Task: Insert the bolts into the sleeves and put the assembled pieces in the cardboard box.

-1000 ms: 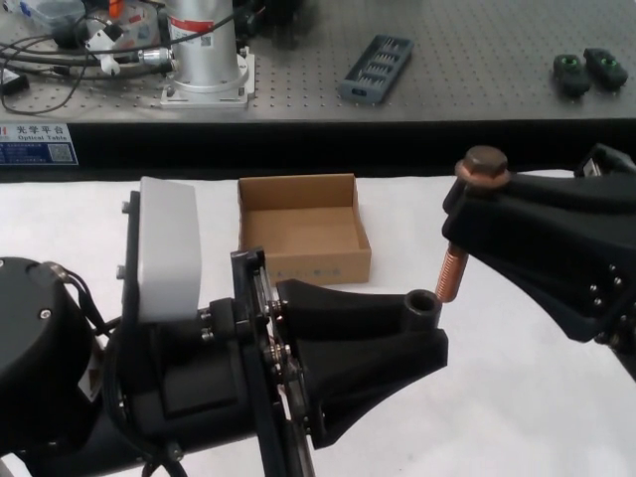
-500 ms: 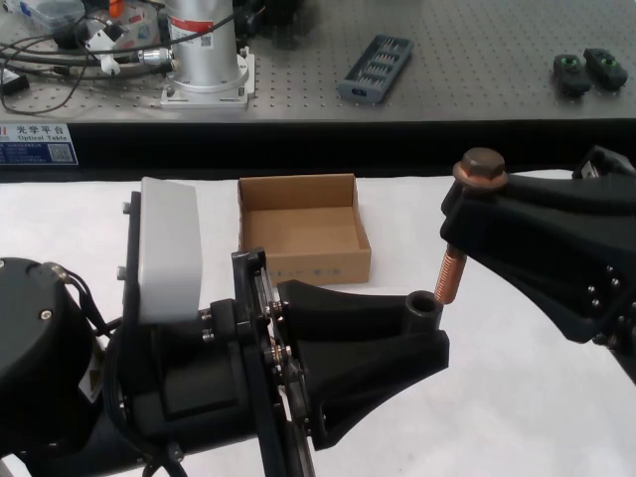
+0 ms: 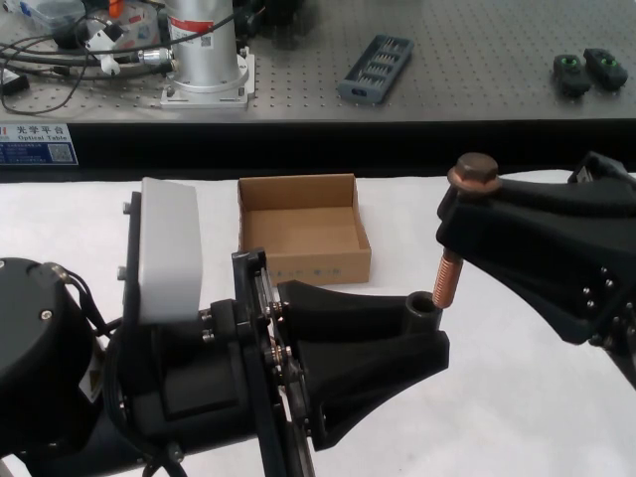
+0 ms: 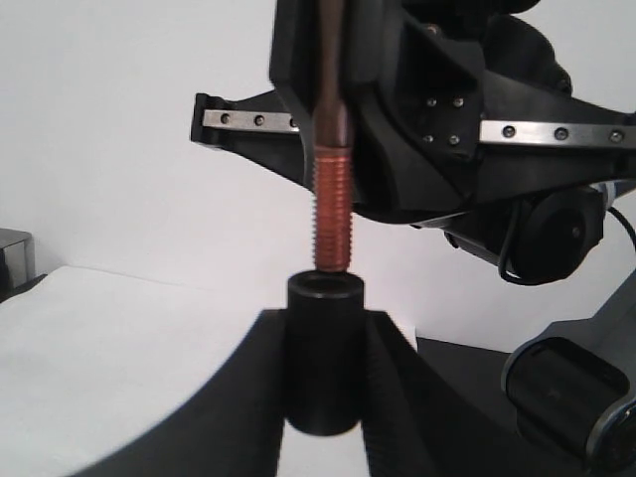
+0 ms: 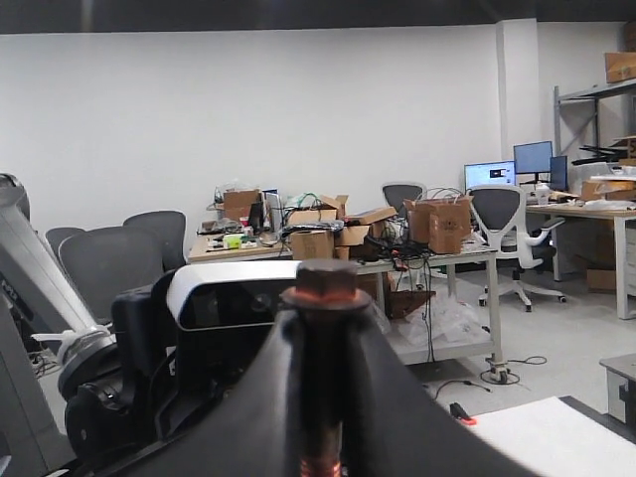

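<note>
Bolt (image 3: pixel 448 281) upright, head up, clamped between the jaws of the right gripper (image 3: pixel 459 221), its threaded tip at the mouth of the sleeve (image 3: pixel 424 309) — entry not confirmed. Sleeve upright, gripped by the left gripper (image 3: pixel 422 336). Both are held above the bench (image 3: pixel 497 407), near the box (image 3: pixel 310 266).

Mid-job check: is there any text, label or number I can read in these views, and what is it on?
Nothing here reads reliably.
The blue label at the back left: print too small to read with confidence.
Front wall of the cardboard box: small blue marks, blurred, unreadable.
The sticker on the silver column: too small to read.
The bolt and the sleeve: no marking visible.
</note>
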Robot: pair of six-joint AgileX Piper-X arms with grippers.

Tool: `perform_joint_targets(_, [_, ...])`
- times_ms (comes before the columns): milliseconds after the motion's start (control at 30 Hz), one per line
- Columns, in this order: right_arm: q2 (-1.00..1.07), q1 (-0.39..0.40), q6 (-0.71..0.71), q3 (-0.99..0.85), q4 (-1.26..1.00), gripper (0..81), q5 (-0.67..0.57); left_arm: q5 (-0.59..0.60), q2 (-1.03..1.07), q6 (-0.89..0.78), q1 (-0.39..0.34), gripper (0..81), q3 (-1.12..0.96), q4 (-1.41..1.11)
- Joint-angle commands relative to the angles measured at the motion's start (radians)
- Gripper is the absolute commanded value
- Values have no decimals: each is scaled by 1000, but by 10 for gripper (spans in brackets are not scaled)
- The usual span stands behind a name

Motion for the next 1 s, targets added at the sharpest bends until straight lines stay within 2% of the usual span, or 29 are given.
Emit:
perform_joint_targets(0, [3, -7, 26, -28, 15, 11, 8, 19, -2, -4, -5, 6, -9, -30])
perform_joint_targets(967, [8, -7, 26, -40, 155, 11, -76, 19, -2, -4, -5, 6, -9, -30])
